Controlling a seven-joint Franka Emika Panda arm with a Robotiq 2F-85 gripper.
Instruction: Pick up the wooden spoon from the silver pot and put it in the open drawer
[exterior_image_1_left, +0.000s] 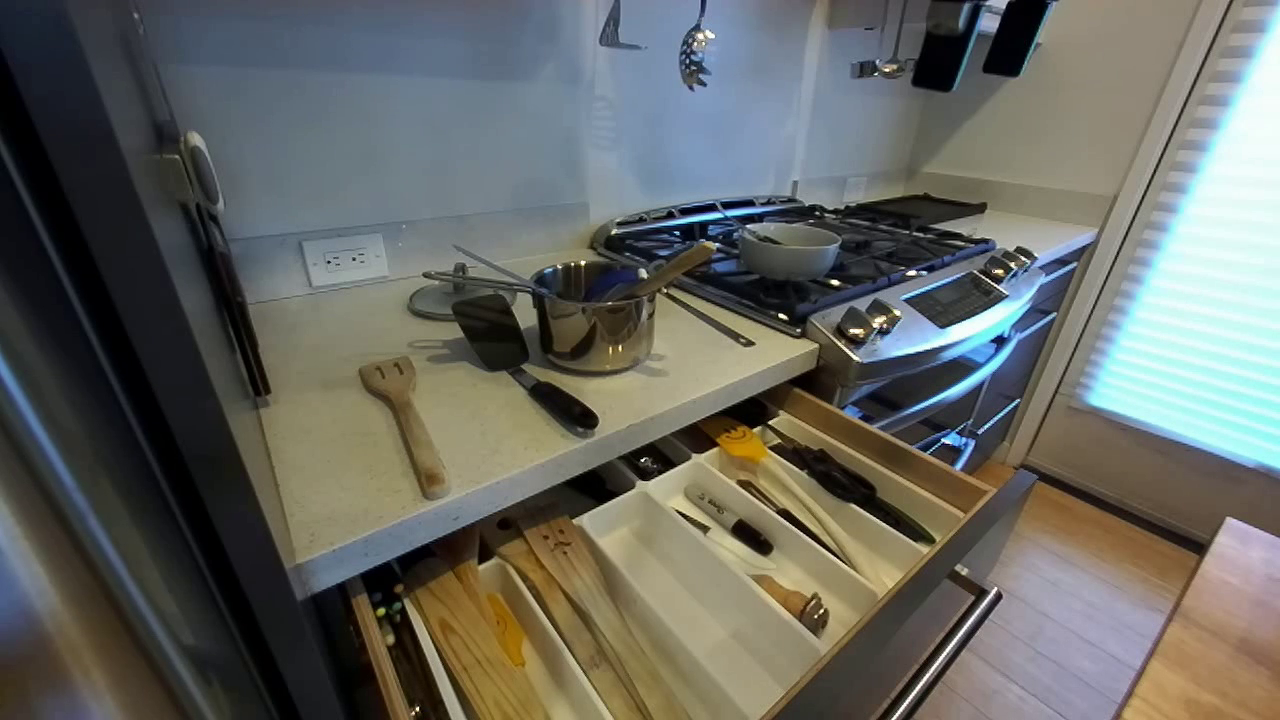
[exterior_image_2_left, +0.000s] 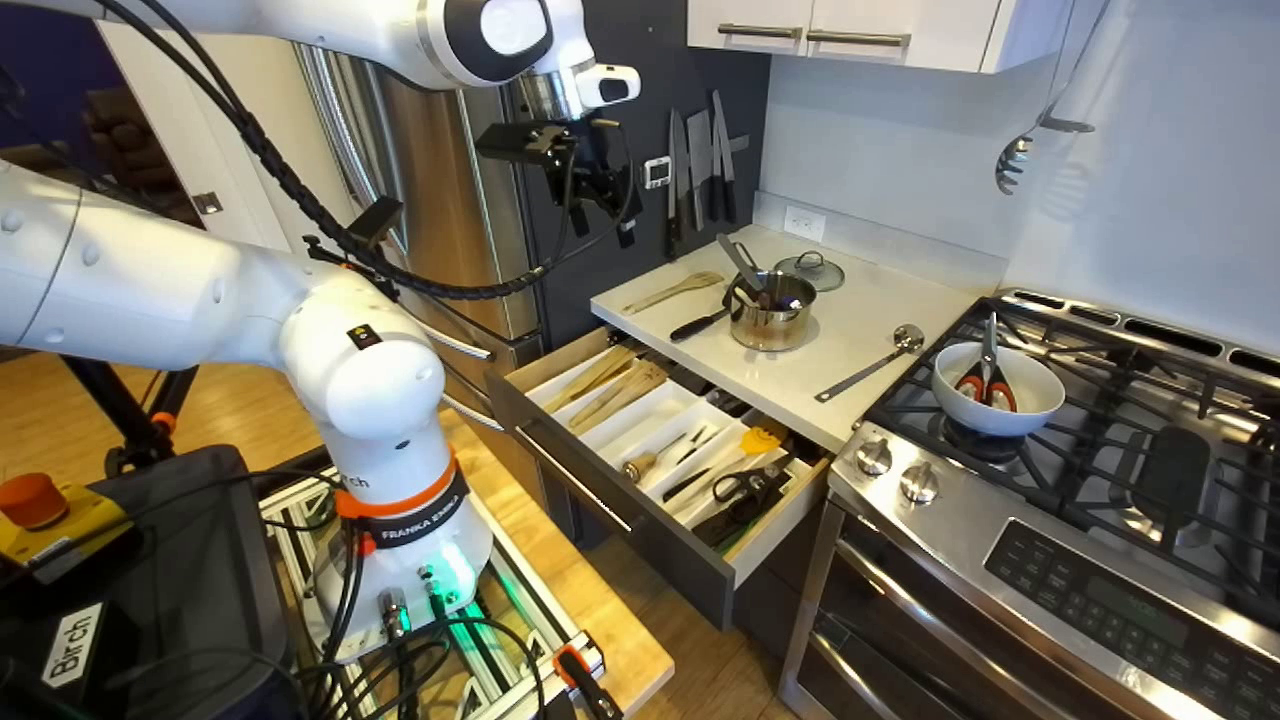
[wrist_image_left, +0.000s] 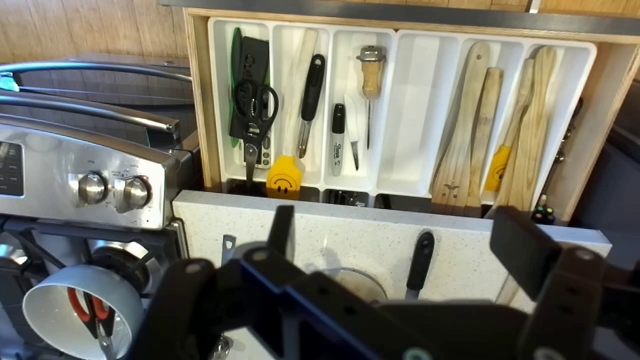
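Observation:
The silver pot (exterior_image_1_left: 597, 335) stands on the counter and also shows in an exterior view (exterior_image_2_left: 770, 328). The wooden spoon (exterior_image_1_left: 682, 268) leans in it, its handle sticking out over the rim; its bowl is hidden inside. Only a bit of the pot's rim (wrist_image_left: 357, 276) shows in the wrist view, behind the fingers; the spoon is hidden there. The open drawer (exterior_image_2_left: 640, 510) holds a white tray with a bare compartment (wrist_image_left: 412, 105). My gripper (exterior_image_2_left: 603, 232) hangs high above the counter, to the pot's left in that view. Its fingers (wrist_image_left: 400, 220) are wide apart with nothing between them.
A forked wooden spatula (exterior_image_1_left: 408, 430), a black turner (exterior_image_1_left: 565, 405), a glass lid (exterior_image_2_left: 812, 270) and a long-handled ladle (exterior_image_2_left: 870, 365) lie around the pot. A bowl with scissors (exterior_image_2_left: 1000, 400) stands on the stove. Knives (exterior_image_2_left: 698, 165) hang on the dark side panel.

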